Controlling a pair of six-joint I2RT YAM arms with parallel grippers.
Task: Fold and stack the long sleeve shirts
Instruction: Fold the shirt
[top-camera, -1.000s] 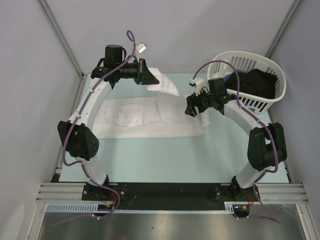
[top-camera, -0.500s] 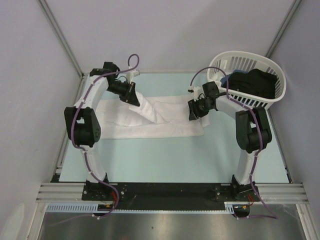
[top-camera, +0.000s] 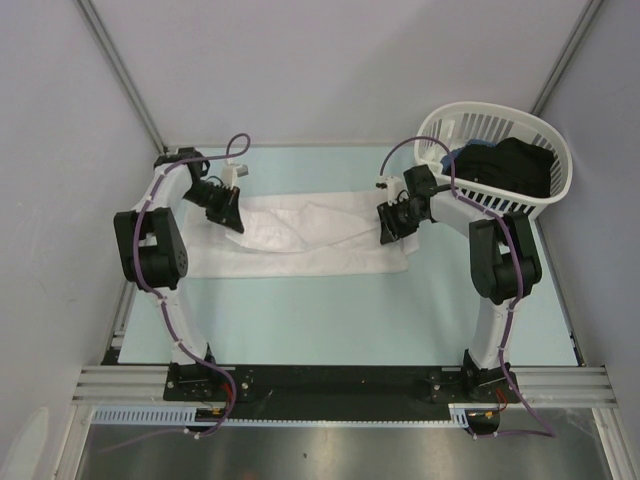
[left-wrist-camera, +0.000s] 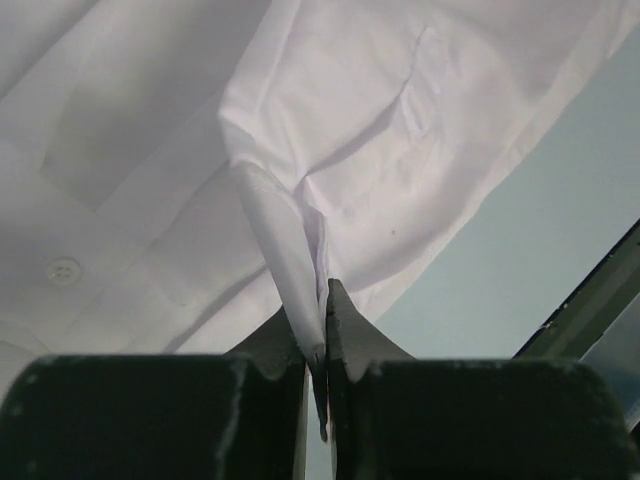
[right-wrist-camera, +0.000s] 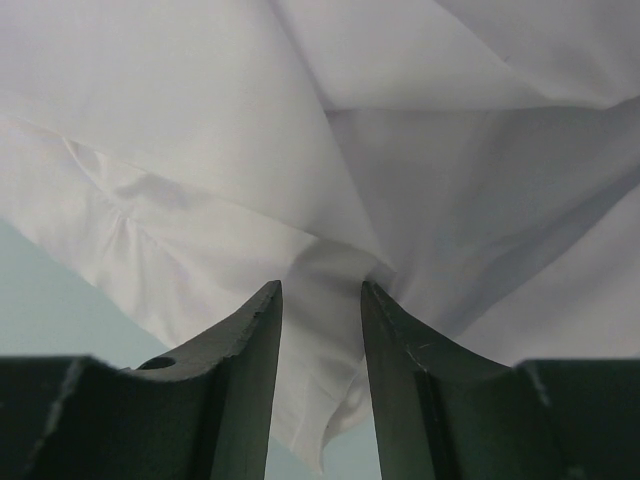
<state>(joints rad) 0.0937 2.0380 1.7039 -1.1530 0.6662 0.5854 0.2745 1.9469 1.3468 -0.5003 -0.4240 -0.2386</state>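
So, shirt (top-camera: 310, 235): white, lying rumpled in a long strip across the far half of the pale green table (top-camera: 330, 310), stretched between the two grippers
left gripper (top-camera: 224, 212): down at the shirt's left end; in the wrist view the fingers (left-wrist-camera: 350, 340) are pressed together, pinching a thin upright fold of the white cloth right at the tips
right gripper (top-camera: 392, 224): at the shirt's right end, low over the cloth; fingers (right-wrist-camera: 262, 330) parted a little, white cloth showing in the gap, can't tell if they actually touch it
button (left-wrist-camera: 63, 269): small white one on the cloth, off to the left of the pinched fold
basket (top-camera: 520, 212): white slatted plastic, far right corner of the table, dark clothes (top-camera: 515, 165) piled inside
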